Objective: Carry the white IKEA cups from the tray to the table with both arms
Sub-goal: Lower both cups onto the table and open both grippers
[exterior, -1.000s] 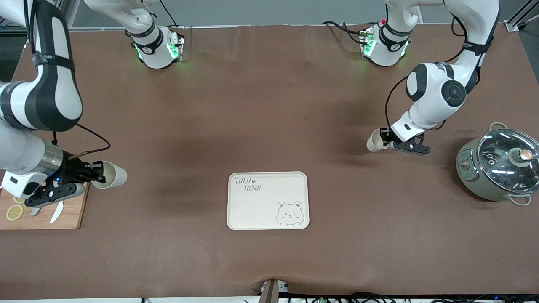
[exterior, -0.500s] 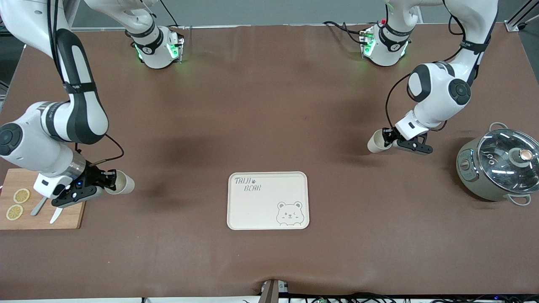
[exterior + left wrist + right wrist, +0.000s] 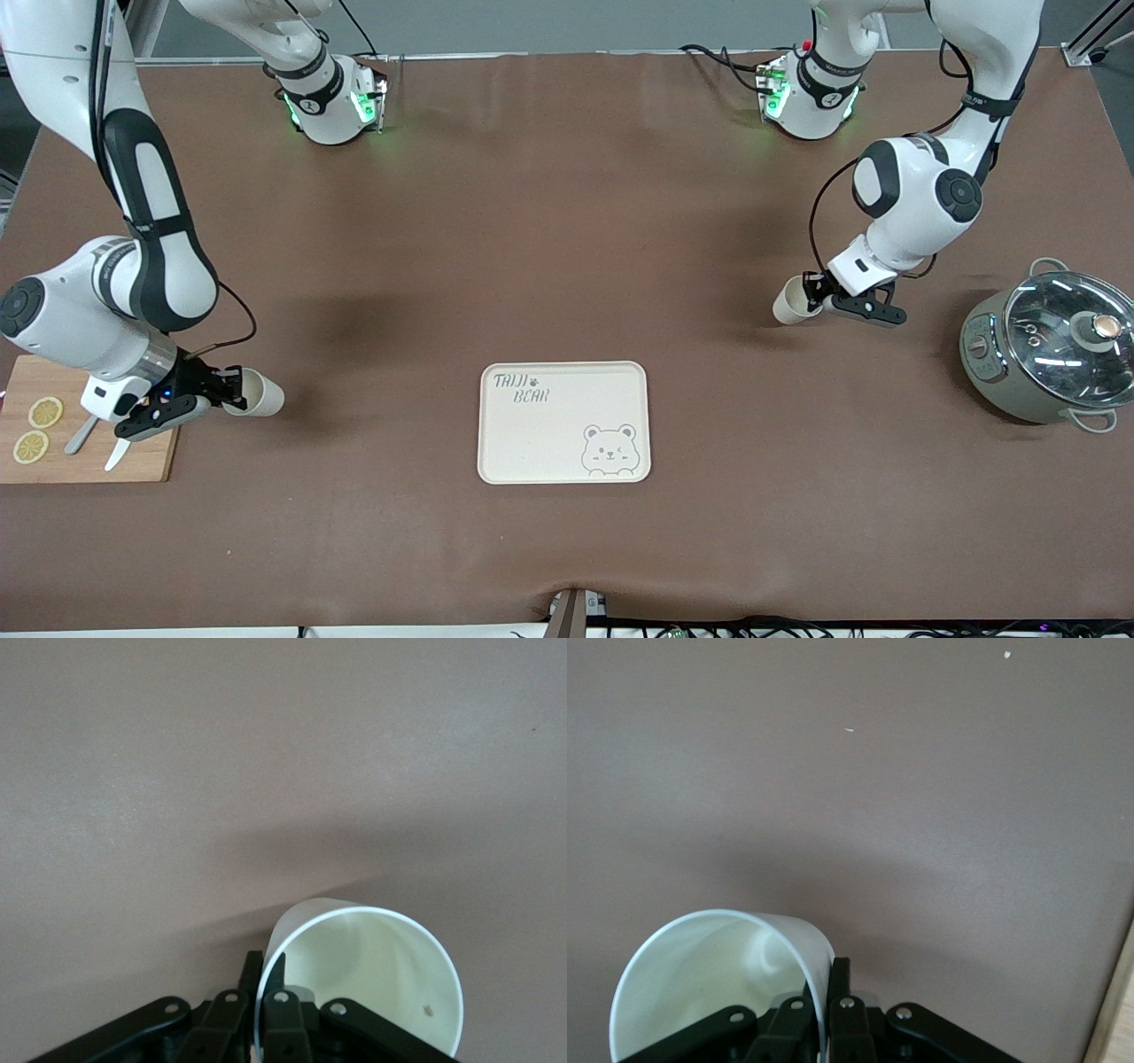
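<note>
Two white IKEA cups are held by their rims. My right gripper (image 3: pixel 232 388) is shut on one cup (image 3: pixel 260 396), held upright low over the table between the cutting board and the bear-printed tray (image 3: pixel 564 461). In the right wrist view its fingers (image 3: pixel 841 979) pinch the cup wall (image 3: pixel 713 970). My left gripper (image 3: pixel 811 291) is shut on the other cup (image 3: pixel 788 304), also upright, over the table between the tray and the pot. In the left wrist view its fingers (image 3: pixel 251 979) pinch that cup's rim (image 3: pixel 372 970).
A wooden cutting board (image 3: pixel 146 452) with lemon slices (image 3: pixel 31 446) and a knife lies at the right arm's end. A grey pot with a glass lid (image 3: pixel 1054 346) stands at the left arm's end. The tray holds nothing.
My right arm has lowered its cup over the table beside the cutting board, a little toward the tray. My left gripper and its cup have barely shifted.
</note>
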`<state>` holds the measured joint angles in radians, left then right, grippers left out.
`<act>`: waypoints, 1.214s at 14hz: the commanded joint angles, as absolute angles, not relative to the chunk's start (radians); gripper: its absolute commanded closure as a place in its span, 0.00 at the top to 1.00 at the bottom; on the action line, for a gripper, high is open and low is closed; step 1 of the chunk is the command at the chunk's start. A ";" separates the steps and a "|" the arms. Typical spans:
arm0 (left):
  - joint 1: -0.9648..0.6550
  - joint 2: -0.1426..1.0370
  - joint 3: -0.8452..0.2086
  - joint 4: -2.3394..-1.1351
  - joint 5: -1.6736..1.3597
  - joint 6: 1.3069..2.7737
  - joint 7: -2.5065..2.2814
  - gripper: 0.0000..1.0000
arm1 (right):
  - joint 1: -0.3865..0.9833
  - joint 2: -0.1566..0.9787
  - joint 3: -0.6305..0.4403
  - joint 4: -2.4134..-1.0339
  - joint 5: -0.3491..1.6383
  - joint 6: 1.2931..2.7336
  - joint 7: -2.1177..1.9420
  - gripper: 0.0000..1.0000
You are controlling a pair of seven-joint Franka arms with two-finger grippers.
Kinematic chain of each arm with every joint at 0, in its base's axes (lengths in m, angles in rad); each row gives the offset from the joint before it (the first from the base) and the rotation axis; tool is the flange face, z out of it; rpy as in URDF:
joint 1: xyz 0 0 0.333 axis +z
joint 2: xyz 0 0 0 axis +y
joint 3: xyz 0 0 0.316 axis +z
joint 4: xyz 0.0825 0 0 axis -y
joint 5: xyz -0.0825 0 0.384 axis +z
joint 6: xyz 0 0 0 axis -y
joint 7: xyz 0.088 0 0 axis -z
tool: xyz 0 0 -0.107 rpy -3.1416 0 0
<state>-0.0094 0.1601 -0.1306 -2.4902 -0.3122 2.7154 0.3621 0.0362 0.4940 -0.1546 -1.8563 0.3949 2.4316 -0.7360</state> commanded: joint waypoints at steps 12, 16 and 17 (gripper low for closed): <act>-0.012 0.202 -0.144 -2.490 -0.337 2.787 0.413 0.99 | 0.034 0.531 -0.126 -1.940 0.456 2.595 -0.778 0.00; -0.011 0.170 -0.144 -2.496 -0.336 2.773 0.425 1.00 | 0.031 0.531 -0.118 -1.941 0.459 2.597 -0.782 0.00; -0.011 0.144 -0.144 -2.496 -0.336 2.751 0.422 1.00 | 0.029 0.531 -0.118 -1.940 0.460 2.597 -0.790 0.00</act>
<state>-0.0121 0.1983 -0.1376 -2.4858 -0.3122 2.7705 0.3964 0.0368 0.5434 -0.1268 -1.9207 0.4159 2.5804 -0.7430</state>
